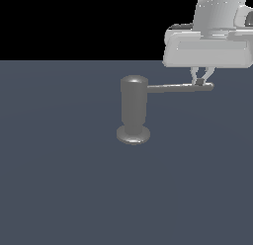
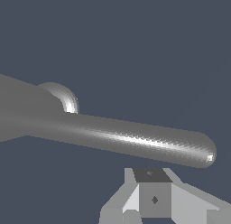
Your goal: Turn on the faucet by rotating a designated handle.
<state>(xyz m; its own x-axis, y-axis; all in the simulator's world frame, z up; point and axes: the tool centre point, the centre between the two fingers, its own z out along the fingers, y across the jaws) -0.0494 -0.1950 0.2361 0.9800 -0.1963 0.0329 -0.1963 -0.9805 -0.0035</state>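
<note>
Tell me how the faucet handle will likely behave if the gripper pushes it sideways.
The handle looks like a stiff metal rod, so it should swing, not bend. Its smooth round surface may let the gripper slip. The faucet's flared base probably resists tipping.

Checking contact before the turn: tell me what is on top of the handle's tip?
The white claw hangs over the thin grey metal rod handle near its rounded tip. Whether its fingers touch the rod cannot be seen.

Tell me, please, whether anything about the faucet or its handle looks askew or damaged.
Nothing stands out. The dull grey metallic upright faucet stands straight on its flared base, and its thin grey rod handle projects sideways, intact. The robot's gripper sits at the handle's tip; whether the fingers touch it is unclear.
</note>
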